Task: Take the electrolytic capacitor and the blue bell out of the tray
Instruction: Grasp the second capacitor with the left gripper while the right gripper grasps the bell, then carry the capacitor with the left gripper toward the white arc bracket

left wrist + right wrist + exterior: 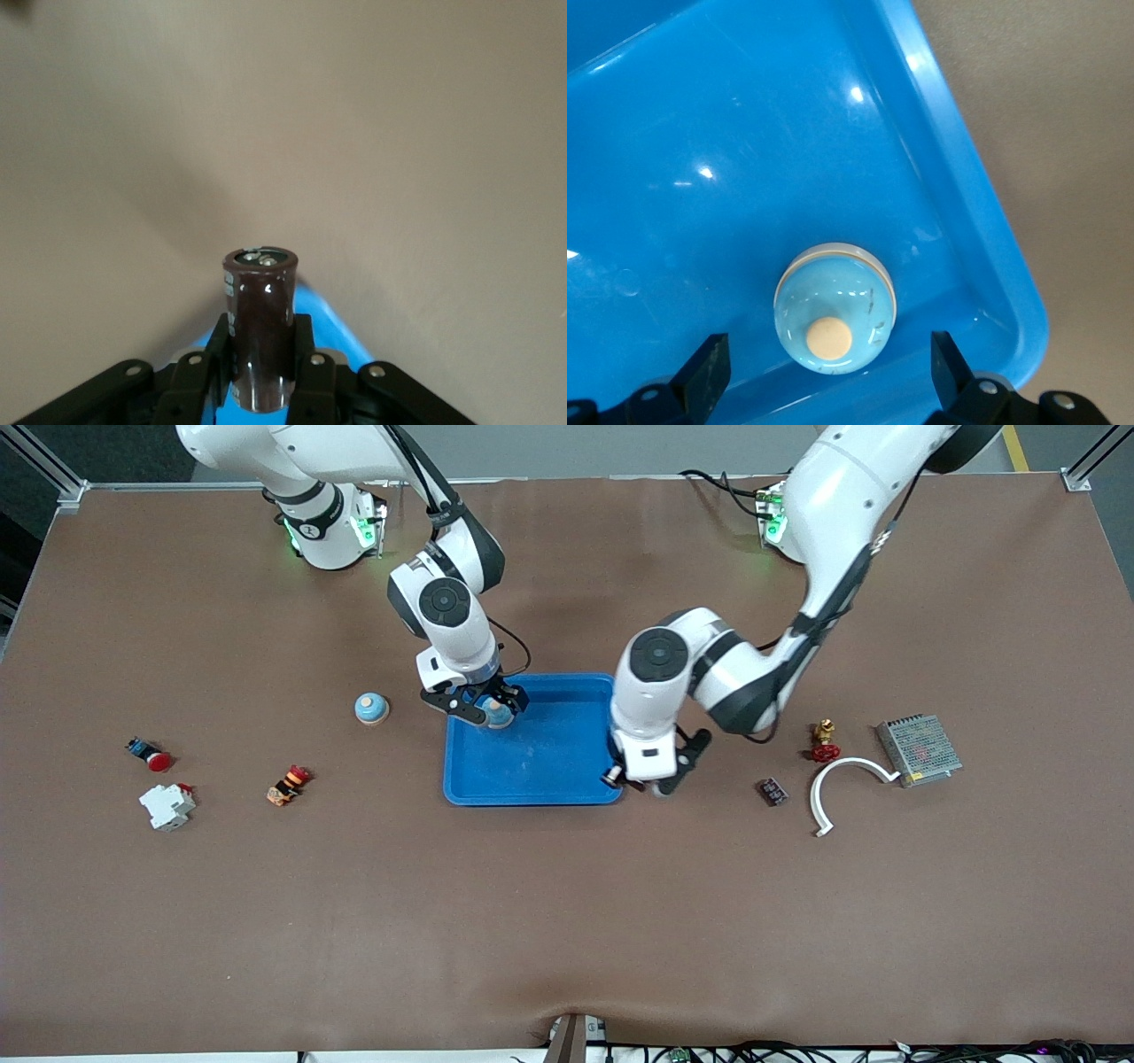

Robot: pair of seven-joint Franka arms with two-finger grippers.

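A light blue bell (834, 308) with a tan button sits in the blue tray (744, 159), in the corner toward the right arm's end and farther from the front camera. My right gripper (828, 354) is open just above it, one finger on each side and clear of it. In the front view the bell (498, 714) shows under that gripper (485, 708). My left gripper (261, 350) is shut on a dark brown capacitor (260, 301) over the tray's corner (330, 323). In the front view this gripper (654, 779) is at the tray's (549, 757) nearer corner, and the capacitor shows at its fingertips.
A second blue bell (372, 708) stands on the table beside the tray. A red push button (151, 755), a white breaker (166, 805) and an orange part (288, 784) lie toward the right arm's end. A brass valve (825, 741), a dark module (772, 791), a white curved piece (842, 784) and a power supply (919, 749) lie toward the left arm's end.
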